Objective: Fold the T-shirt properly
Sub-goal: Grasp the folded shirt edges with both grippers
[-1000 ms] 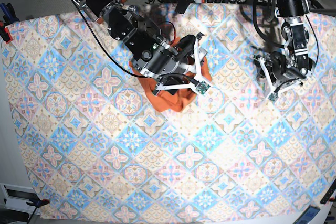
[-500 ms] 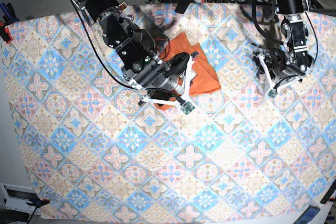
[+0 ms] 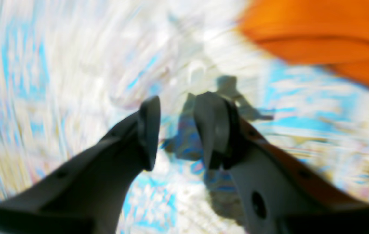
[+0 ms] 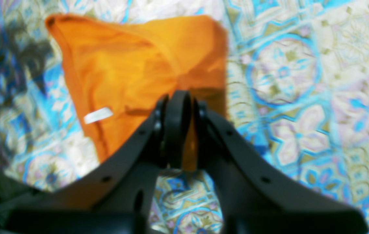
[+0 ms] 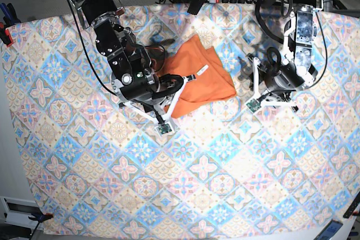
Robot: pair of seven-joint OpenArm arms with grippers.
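Base view: the T-shirt [image 5: 199,80] lies as a folded orange bundle on the tablecloth [image 5: 225,172], in the upper centre of the frame, with a small white tag [image 5: 202,70] showing on its top surface. The right gripper [image 5: 170,95] sits at the shirt's lower left edge, above the cloth. The left gripper [image 5: 260,82] stands at the right of the frame, just beside the shirt's right corner and apart from it.

Right wrist view: the right gripper [image 4: 177,130] has its fingers [image 4: 175,107] drawn together with almost no gap between them. No fold of cloth is visible between the fingers; the T-shirt [image 4: 132,74] lies behind them in the upper left of the frame.

Left wrist view: the picture is heavily blurred. The left gripper [image 3: 179,130] appears partly open, a clear gap between its fingers [image 3: 148,126], holding nothing. The T-shirt [image 3: 321,35] fills the upper right corner, clear of the fingers.
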